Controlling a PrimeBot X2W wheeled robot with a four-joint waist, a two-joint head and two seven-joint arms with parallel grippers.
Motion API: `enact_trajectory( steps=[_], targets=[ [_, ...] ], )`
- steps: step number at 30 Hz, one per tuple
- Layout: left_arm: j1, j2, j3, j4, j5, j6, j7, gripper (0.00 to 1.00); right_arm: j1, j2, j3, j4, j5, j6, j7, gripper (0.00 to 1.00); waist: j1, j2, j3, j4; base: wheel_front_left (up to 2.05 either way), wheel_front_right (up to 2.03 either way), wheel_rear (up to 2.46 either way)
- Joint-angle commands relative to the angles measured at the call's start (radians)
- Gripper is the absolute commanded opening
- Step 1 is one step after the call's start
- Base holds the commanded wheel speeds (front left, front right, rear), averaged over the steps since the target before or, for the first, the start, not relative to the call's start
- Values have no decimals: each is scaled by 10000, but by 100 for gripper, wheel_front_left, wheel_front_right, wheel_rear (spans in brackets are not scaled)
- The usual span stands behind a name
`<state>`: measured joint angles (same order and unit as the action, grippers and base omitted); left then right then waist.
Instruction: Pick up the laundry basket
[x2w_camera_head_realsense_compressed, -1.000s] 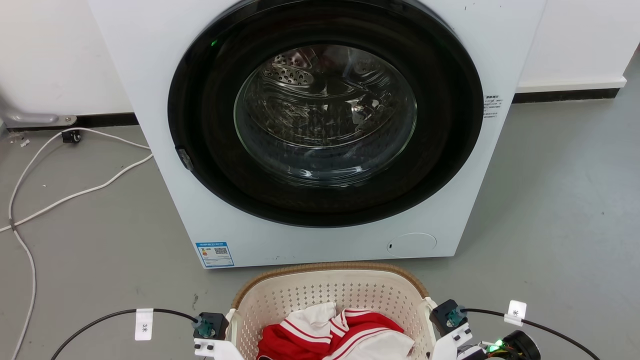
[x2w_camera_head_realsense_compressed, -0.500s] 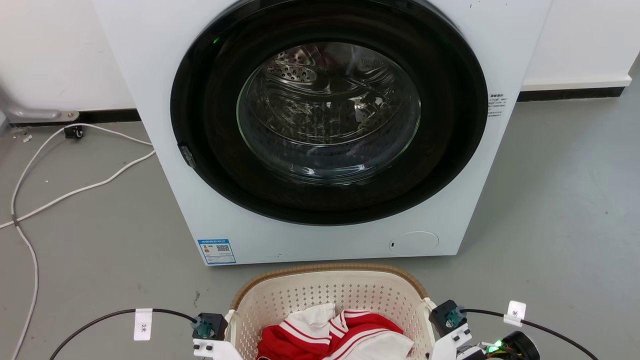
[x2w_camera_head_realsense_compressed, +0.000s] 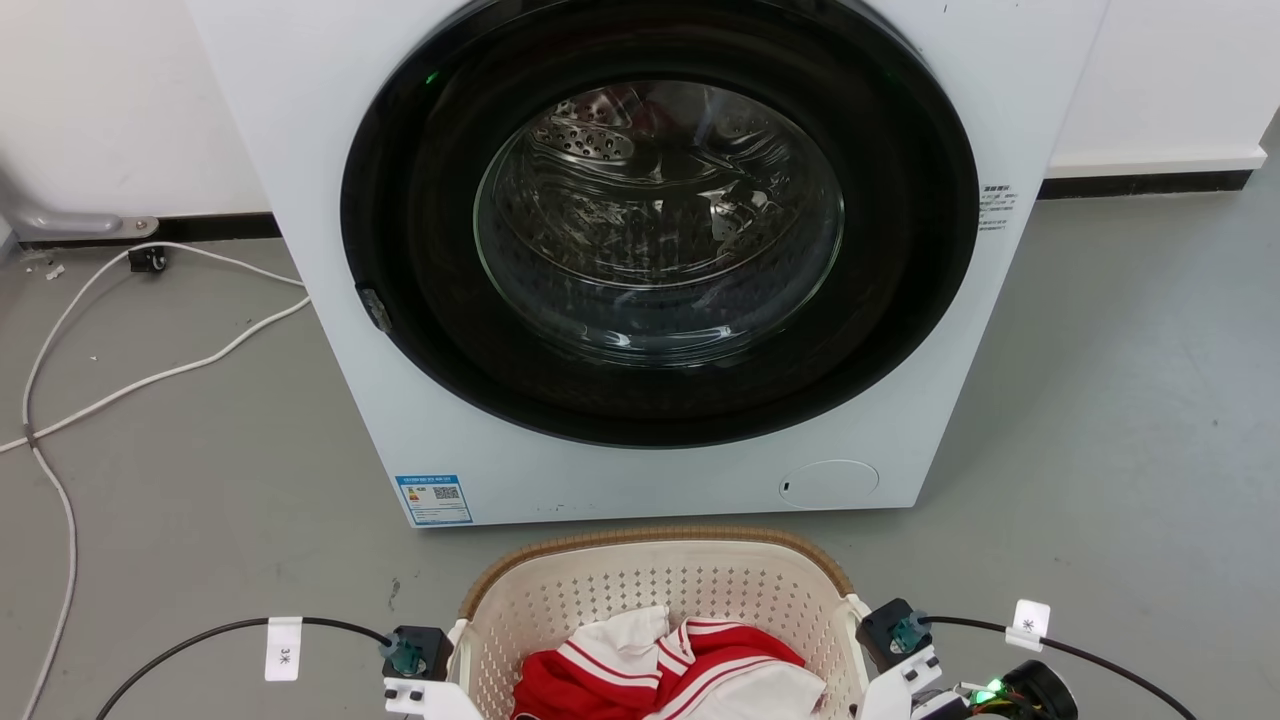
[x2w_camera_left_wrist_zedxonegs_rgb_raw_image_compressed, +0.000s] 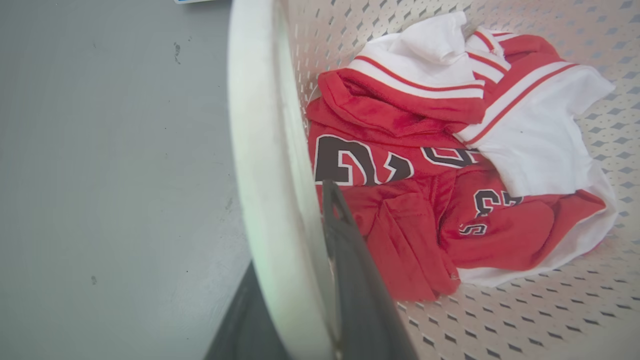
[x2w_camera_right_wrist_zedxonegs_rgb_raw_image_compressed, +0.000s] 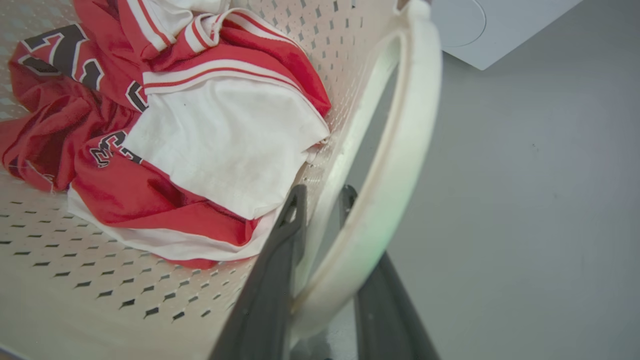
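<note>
The cream laundry basket (x2w_camera_head_realsense_compressed: 660, 545), with its brown woven-look rim, sits low in the head view in front of the washing machine. Red and white clothes (x2w_camera_head_realsense_compressed: 680, 665) lie inside it. My left gripper (x2w_camera_left_wrist_zedxonegs_rgb_raw_image_compressed: 292, 230) is shut on the basket's white left handle (x2w_camera_left_wrist_zedxonegs_rgb_raw_image_compressed: 260, 150), one dark finger inside the wall and the other outside. On the other side, my right gripper (x2w_camera_right_wrist_zedxonegs_rgb_raw_image_compressed: 324, 192) is shut on the white right handle (x2w_camera_right_wrist_zedxonegs_rgb_raw_image_compressed: 400, 165), which runs between its two fingers. Both wrists (x2w_camera_head_realsense_compressed: 418, 668) (x2w_camera_head_realsense_compressed: 900, 650) flank the basket.
The white washing machine (x2w_camera_head_realsense_compressed: 330, 300) stands just beyond the basket, its round dark door (x2w_camera_head_realsense_compressed: 660, 220) closed. White cables (x2w_camera_head_realsense_compressed: 150, 380) trail over the grey floor at the left. Black cables with tags (x2w_camera_head_realsense_compressed: 200, 635) (x2w_camera_head_realsense_compressed: 1080, 650) run from my wrists. Bare floor (x2w_camera_head_realsense_compressed: 1120, 420) lies to the right.
The whole picture has shifted a little, so the camera moved; the washing machine sits slightly higher and further right. The basket and both grippers keep their hold and place.
</note>
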<state>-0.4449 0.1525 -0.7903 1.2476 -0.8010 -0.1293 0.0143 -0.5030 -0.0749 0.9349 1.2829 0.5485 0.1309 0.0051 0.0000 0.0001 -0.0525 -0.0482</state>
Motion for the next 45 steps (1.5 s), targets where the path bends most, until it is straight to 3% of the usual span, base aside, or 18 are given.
enact_trajectory(
  steps=[1, 45],
  targets=[
    [-200, 275, -24, 47, -13, -13, -91, 0, -132, -273, 77, 101, -5, -3, -19, 0, 0, -1, 3, 0, 0, 0, 0],
    [-359, 302, -964, 197, -938, -13, -289, 0, -189, -411, 694, 108, 547, -3, -17, 0, 0, -1, 95, 46, 0, 0, 0]
  ],
)
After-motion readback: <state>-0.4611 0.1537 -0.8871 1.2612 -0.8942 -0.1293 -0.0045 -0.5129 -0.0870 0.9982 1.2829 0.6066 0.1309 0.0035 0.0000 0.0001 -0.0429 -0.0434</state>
